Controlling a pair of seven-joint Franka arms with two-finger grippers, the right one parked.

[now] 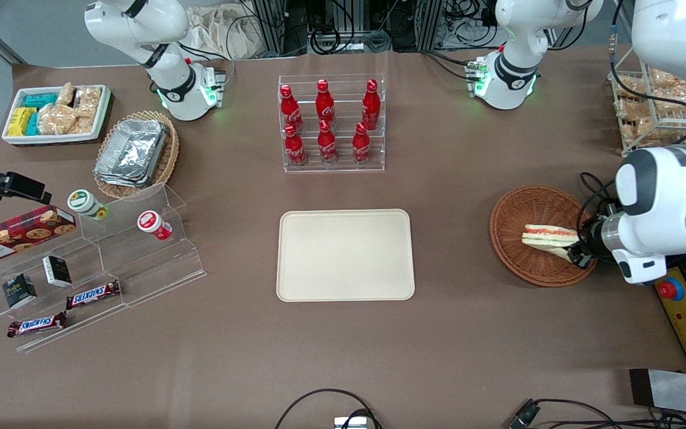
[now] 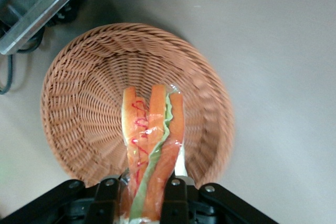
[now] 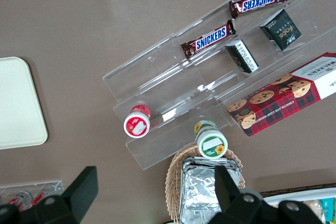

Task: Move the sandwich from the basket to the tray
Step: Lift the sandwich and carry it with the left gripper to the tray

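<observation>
"SNICKERS" is read on two brown bars (image 3: 209, 39) laid on a clear stepped display stand (image 1: 158, 262), and "WALKERS" on a red tartan cookie box (image 1: 15, 233) beside them; two small dark cartons (image 1: 19, 290) and two round tubs (image 1: 87, 204) are also seen there. Six red cola bottles (image 1: 327, 122) are held in a clear rack (image 1: 332, 167). Foil containers (image 1: 131, 152) are stacked in a tan wicker basket (image 1: 164, 164), and snack packets in a white bin (image 1: 102, 116). The sandwich (image 2: 152, 145) is seen above the reddish-brown basket (image 1: 521, 208), clamped at one end between the fingers (image 2: 176, 198) of the gripper (image 1: 575, 255). The cream tray (image 1: 343, 255) is set well apart, toward the table's middle.
</observation>
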